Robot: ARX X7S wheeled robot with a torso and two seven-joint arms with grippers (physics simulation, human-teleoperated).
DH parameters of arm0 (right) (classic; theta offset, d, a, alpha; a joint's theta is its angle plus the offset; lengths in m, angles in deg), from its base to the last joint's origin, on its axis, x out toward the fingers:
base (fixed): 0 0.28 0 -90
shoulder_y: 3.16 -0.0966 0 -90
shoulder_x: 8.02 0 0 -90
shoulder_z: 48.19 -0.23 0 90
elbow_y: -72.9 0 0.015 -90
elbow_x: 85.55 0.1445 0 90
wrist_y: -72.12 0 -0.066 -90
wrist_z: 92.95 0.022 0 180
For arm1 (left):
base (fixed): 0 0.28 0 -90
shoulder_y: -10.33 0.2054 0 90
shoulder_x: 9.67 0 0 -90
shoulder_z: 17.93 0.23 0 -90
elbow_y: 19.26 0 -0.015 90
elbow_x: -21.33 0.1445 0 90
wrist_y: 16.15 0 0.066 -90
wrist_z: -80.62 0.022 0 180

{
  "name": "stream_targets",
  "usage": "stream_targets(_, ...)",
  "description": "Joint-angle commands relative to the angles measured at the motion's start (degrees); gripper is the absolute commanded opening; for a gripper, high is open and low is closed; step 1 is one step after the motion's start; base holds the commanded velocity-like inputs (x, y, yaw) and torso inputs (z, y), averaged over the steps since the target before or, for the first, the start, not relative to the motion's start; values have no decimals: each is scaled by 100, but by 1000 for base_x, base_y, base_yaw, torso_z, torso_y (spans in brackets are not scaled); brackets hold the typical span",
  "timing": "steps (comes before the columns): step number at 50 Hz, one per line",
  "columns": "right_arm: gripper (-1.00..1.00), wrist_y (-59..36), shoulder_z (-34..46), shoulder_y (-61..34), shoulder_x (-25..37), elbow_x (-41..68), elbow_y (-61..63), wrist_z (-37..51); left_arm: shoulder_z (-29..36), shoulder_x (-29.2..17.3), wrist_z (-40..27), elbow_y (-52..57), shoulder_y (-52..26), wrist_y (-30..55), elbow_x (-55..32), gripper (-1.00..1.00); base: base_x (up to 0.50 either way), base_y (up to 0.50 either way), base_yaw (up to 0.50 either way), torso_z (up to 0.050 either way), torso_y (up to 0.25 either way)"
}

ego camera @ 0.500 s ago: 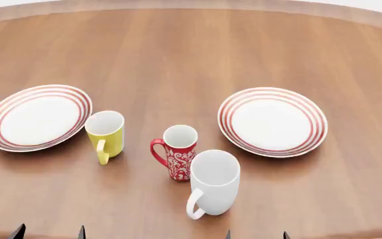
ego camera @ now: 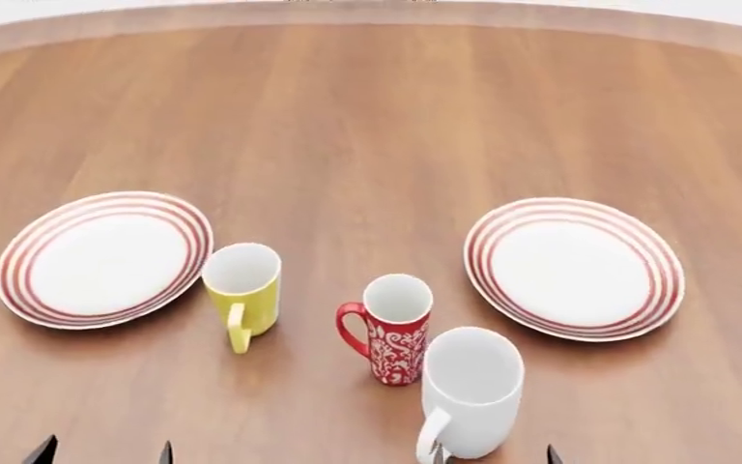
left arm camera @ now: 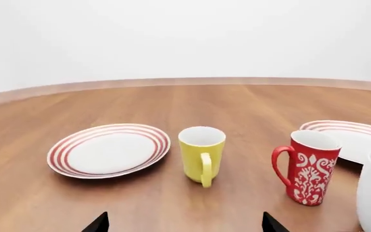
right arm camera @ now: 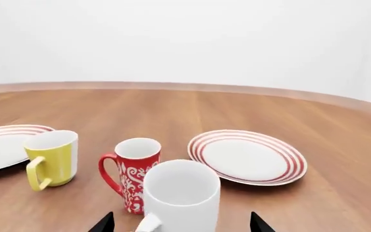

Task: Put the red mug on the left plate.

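Three mugs and two striped plates stand on the round wooden table [ego camera: 371,116] while I hold both arms back at its near edge, nothing gripped so far.

The left gripper [left arm camera: 184,223] shows only two dark fingertips [left arm camera: 98,223] at the edge of its wrist view, set wide apart with bare wood between them, so I read it as spread and empty. The right gripper [right arm camera: 181,223] looks the same: two tips well apart, pinching nothing.

The red mug [ego camera: 392,329] stands upright ahead of the left gripper and off to its right, handle turned toward the left side, which suits a left-hand pick. From the right gripper it sits just beyond the white mug [right arm camera: 180,198], which blocks a straight reach from that side (one reason I would favour the left arm).

The yellow mug [left arm camera: 202,153] stands almost straight ahead of the left gripper, between it and the route I would take. The left plate [left arm camera: 108,150] lies just beyond and to the left of that mug, bare and ready to receive. The right plate [ego camera: 574,268] lies ahead of the right gripper, well apart from the target.

My judgement: the task is barely begun; the reach must swing right past the yellow mug without clipping it.
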Motion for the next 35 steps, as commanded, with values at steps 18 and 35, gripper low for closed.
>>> stream_targets(18,100,84,309,-3,230,248,-4,166,269,-254,-179,-32,-41,40,-250,100,322,304,0,0,0)
stream_targets(35,100,106,428,-26,334,360,-10,284,382,-349,-282,-80,-83,61,-359,100,325,413,0,0,0)
